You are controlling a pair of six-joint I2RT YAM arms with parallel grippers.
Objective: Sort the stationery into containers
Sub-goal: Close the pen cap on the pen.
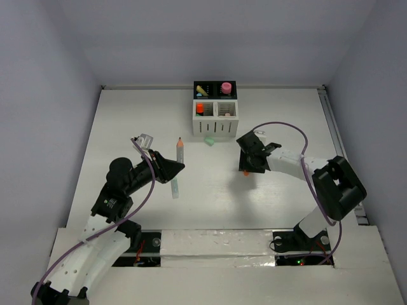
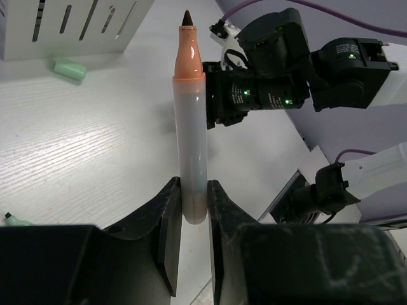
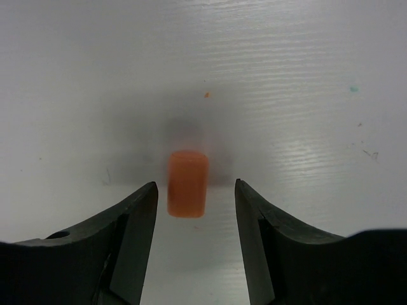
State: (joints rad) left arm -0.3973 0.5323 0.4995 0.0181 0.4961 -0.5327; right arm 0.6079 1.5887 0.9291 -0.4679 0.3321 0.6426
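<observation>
My left gripper (image 2: 194,190) is shut on the lower end of an uncapped marker (image 2: 191,127) with a pale grey barrel, an orange neck and a dark tip. In the top view this marker (image 1: 177,166) points toward the far side, held by the left gripper (image 1: 173,166) left of centre. A small orange cap (image 3: 187,183) lies on the table, just ahead of and between the open fingers of my right gripper (image 3: 196,185); neither finger touches it. From above, the orange cap (image 1: 247,172) peeks out beneath the right gripper (image 1: 249,165). The containers (image 1: 215,108) stand at the far middle.
The containers hold yellow, blue, pink and orange pieces. A mint green cap (image 1: 208,141) lies just in front of their white wall (image 2: 63,25). An uncapped green marker (image 2: 16,220) lies near the left gripper. The right arm (image 2: 286,70) is well to the right of the held marker.
</observation>
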